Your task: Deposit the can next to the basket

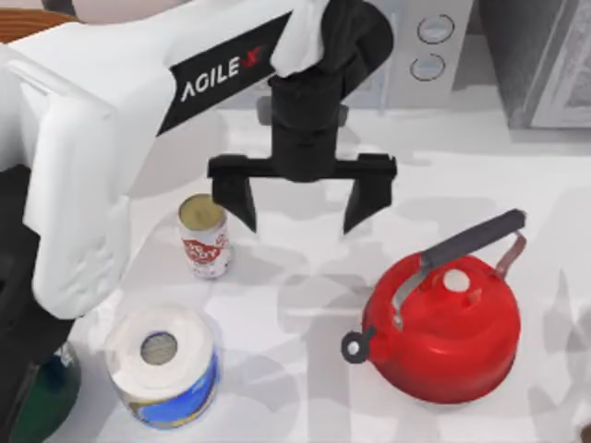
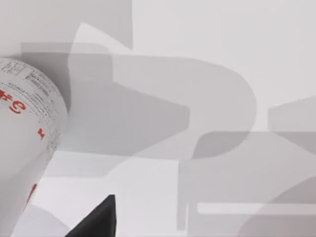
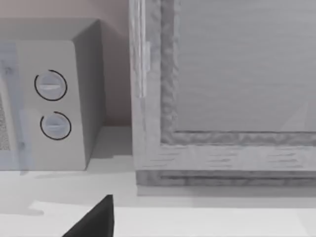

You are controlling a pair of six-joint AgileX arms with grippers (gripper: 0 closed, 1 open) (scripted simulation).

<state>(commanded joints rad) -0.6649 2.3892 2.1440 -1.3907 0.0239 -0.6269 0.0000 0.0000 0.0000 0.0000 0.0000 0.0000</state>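
Observation:
The can (image 1: 204, 238) stands upright on the white table, a slim white cylinder with a red label and a dull gold top. My left gripper (image 1: 302, 221) hangs open just to the right of it, its left finger close beside the can and nothing between the fingers. In the left wrist view the can (image 2: 27, 133) appears large beside a dark fingertip (image 2: 96, 221). A brown curved rim, the basket (image 1: 37, 20), peeks out at the far left corner behind my left arm. One dark fingertip (image 3: 94, 222) of my right gripper shows in the right wrist view, facing the back wall.
A red kettle (image 1: 443, 328) with a dark handle stands at the right front. A white roll in blue wrapper (image 1: 163, 365) sits in front of the can, with a dark green object (image 1: 46, 397) at the front left corner. A grey microwave (image 1: 429, 46) and cabinet (image 3: 222, 98) line the back.

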